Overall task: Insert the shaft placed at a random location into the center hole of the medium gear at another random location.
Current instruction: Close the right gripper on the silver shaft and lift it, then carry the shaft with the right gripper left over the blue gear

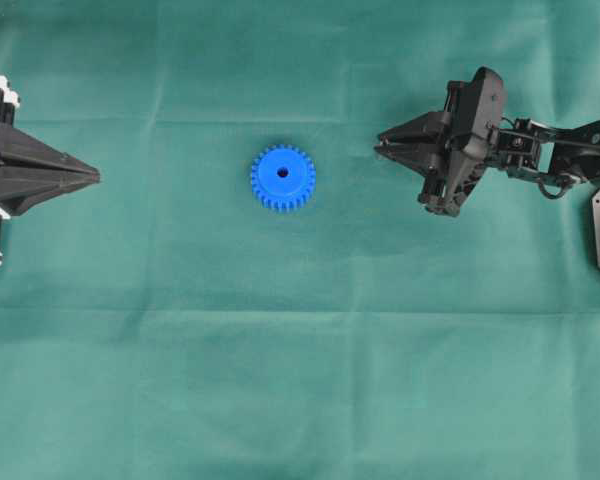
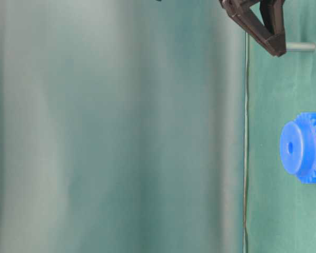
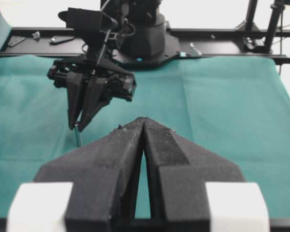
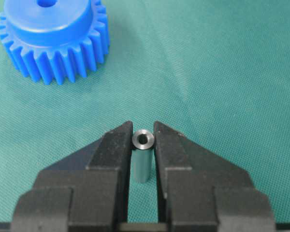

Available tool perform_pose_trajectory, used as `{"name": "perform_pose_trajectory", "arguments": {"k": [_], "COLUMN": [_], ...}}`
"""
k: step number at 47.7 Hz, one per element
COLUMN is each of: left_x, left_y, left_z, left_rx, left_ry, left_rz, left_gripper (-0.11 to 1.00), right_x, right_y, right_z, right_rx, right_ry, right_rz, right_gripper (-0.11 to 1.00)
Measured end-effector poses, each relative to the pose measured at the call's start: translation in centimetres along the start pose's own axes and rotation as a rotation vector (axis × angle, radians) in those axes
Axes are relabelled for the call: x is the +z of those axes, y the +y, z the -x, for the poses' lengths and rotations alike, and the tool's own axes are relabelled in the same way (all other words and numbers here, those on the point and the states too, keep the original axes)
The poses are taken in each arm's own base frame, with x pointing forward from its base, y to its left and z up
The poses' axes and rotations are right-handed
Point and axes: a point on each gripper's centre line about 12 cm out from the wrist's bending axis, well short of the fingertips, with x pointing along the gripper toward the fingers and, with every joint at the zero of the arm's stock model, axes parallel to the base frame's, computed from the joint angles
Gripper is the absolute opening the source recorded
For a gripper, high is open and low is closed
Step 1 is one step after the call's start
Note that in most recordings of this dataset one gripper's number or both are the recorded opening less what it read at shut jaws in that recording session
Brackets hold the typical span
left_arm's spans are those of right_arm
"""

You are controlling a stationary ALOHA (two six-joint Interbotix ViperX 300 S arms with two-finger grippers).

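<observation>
The bright blue plastic toothed gear wheel (image 1: 282, 178) lay flat on the green cloth-covered desk (image 1: 300, 380), near the middle of the desk and a little toward its far edge in the overhead view. Its raised hub faced up, with the small dark round center hole (image 1: 282, 173) open and unobstructed.

The right gripper (image 1: 382, 146) hung over the cloth to the right of the gear, well apart from it, its tips pointing toward the wheel. Its black fingers (image 4: 111, 150) were clamped on the small silvery-grey metal shaft (image 4: 142, 159), one on each side. In the right wrist view the pin stood between them with its hollow end showing just past the fingertips. In the table-level view the shaft reached from the fingertips to the cloth, and the left wrist view showed it hanging below the tips.

The left gripper (image 1: 96, 175) sat at the desk's left edge, well away from the gear, level with it across the cloth. Its fingers (image 3: 121, 150) were together, tips meeting with only a thin seam between them, holding nothing.
</observation>
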Motion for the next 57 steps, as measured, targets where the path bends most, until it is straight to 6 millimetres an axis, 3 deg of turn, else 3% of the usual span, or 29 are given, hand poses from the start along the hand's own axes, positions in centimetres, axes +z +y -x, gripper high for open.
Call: {"name": "perform_pose_trajectory", "arguments": {"k": [24,57], "left_x": [0.0,-0.1], "left_y": [0.0,0.0], "left_z": [0.0,0.0], "left_rx": [0.002,0.002], "left_ry": [0.000,0.003], "left_rz": [0.000,0.002], "left_gripper": [0.00,0.00], "right_x": [5.2,6.4], "right_y": [-0.1,0.7], "right_z": [1.8,1.3], "right_rx": [0.008,0.032], "right_ry": [-0.017,-0.026], "right_rz": [-0.005,0.006], "right_gripper": [0.14,0.14]}}
